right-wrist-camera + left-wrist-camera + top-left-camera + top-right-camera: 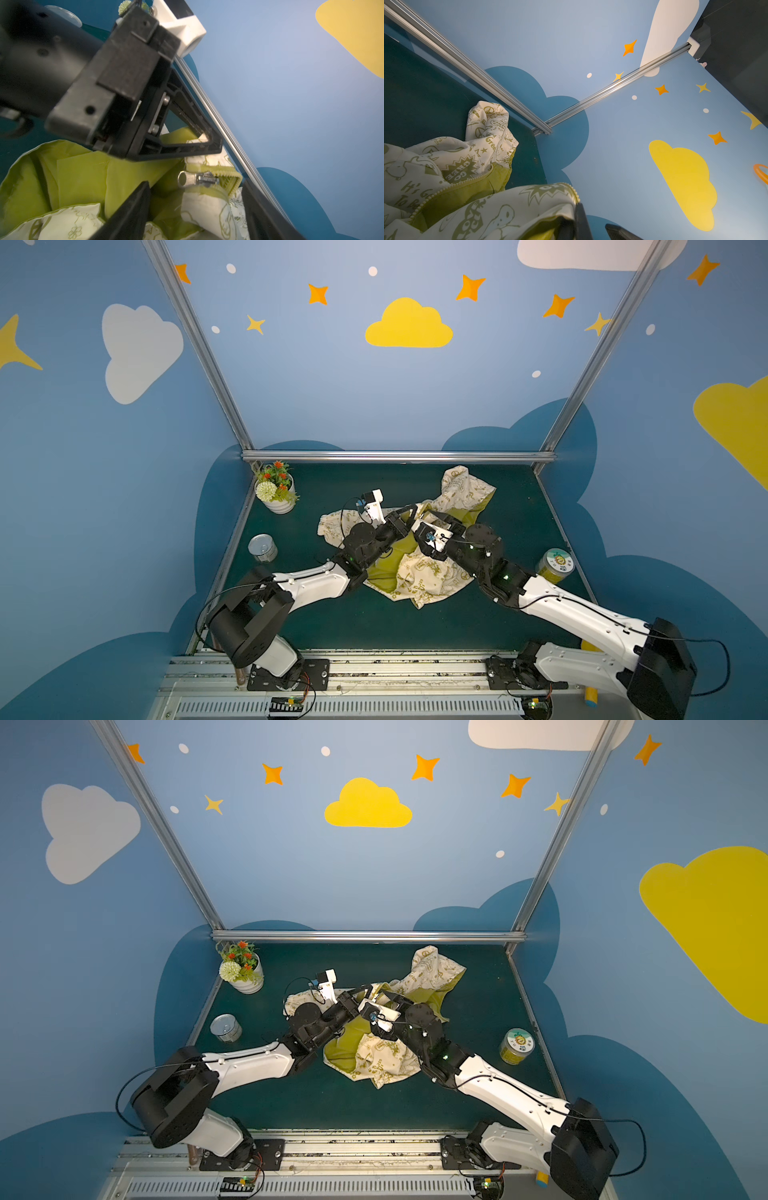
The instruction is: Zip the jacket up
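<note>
The jacket [424, 576] [382, 1056] lies crumpled mid-table, cream print outside, yellow-green lining showing. My left gripper [409, 512] [365, 990] is shut on the jacket's front edge and holds it raised; in the left wrist view its dark finger [581, 220] pinches the toothed zipper edge [576, 193]. In the right wrist view that same gripper's tip [207, 139] clamps cream fabric. My right gripper [428, 516] [196, 185] is open, one finger on either side of the metal zipper slider and pull [197, 178], touching neither. The lower zipper run is hidden by folds.
A flower pot [276, 491] stands at the back left, a tin can [262, 548] at the left, and a green-lidded jar [555, 566] at the right. An aluminium rail [395, 456] bounds the back edge. The two wrists almost touch over the jacket.
</note>
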Robot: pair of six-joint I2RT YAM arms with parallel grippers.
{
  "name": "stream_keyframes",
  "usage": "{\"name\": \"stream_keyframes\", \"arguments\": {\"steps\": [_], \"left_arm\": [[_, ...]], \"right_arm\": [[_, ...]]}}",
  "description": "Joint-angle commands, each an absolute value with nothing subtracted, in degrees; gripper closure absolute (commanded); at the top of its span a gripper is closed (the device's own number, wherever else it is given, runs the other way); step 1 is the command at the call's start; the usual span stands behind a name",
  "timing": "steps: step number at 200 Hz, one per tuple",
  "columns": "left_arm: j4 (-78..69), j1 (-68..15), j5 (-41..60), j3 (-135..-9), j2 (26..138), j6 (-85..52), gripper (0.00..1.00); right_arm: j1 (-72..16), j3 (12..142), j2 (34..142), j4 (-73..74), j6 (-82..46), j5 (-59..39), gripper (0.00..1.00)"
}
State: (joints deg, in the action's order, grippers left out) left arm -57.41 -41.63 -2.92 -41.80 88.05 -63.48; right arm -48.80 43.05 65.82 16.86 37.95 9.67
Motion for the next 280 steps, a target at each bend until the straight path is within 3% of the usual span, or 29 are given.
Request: {"name": "stream_keyframes", "arguments": {"steps": [1, 47, 88, 147, 159, 182, 280], "left_arm": [[-58.93, -41.57, -3.05, -40.99, 86.39, -63.63, 0.97], [-59.31, -41.57, -3.82, -40.03, 85.81, -63.2, 0.97], [-59.68, -41.57, -3.96, -39.9, 85.92, -63.24, 0.97], [-59.72, -41.53, -3.86, -40.12, 86.13, -63.36, 0.97], [-59.73, -41.57, -3.87, -40.16, 86.14, -63.37, 0.97], [-59.53, -41.53, -3.96, -40.25, 86.13, -63.11, 0.97], [-56.73, -41.65, -3.87, -40.33, 84.69, -62.18, 0.97]], "right_arm": [[-49.09, 44.99, 67.33, 19.75, 37.88, 10.67, 0.31], [-49.13, 45.34, 68.47, 20.42, 37.88, 11.17, 0.41], [-49.14, 45.64, 67.52, 17.91, 36.84, 10.08, 0.62], [-49.13, 45.27, 66.76, 18.02, 36.34, 9.77, 0.72], [-49.14, 45.26, 66.73, 18.02, 36.3, 9.93, 0.78], [-49.09, 45.11, 66.87, 18.06, 36.31, 10.08, 1.0], [-48.78, 45.43, 67.32, 19.77, 34.21, 13.53, 1.0]]}}
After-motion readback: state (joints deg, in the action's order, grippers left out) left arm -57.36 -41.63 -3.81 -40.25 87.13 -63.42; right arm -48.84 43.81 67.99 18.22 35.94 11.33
